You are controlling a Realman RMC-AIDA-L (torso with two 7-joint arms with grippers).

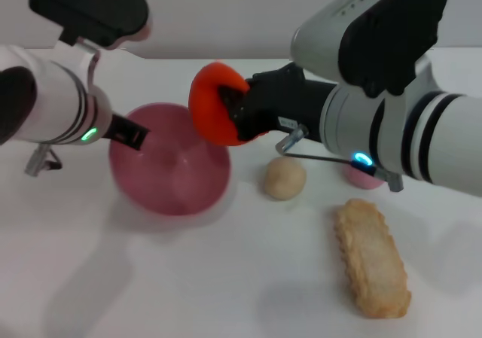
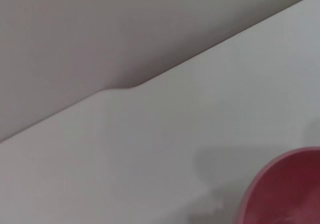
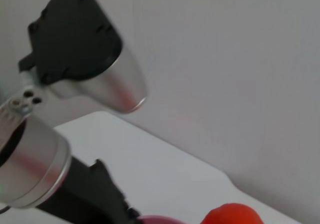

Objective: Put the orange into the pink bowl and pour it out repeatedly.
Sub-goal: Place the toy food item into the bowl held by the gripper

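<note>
the right gripper [image 1: 239,112] has its black jaws clamped on the orange [image 1: 213,97], carrying it in the air above the far right rim of the pink bowl [image 1: 169,161]. the orange sits at the tip of those jaws, clear of the white desk [image 1: 188,278]. the bowl is held in the air above the desk, just below and to the left of the right jaws. the left gripper [image 1: 129,132] is at the bowl's left rim and looks closed on it. beyond the right jaws, on the desk, lie a small beige ball [image 1: 285,178], a pink fruit [image 1: 363,175] half hidden under the arm, and a long biscuit [image 1: 373,257].
</note>
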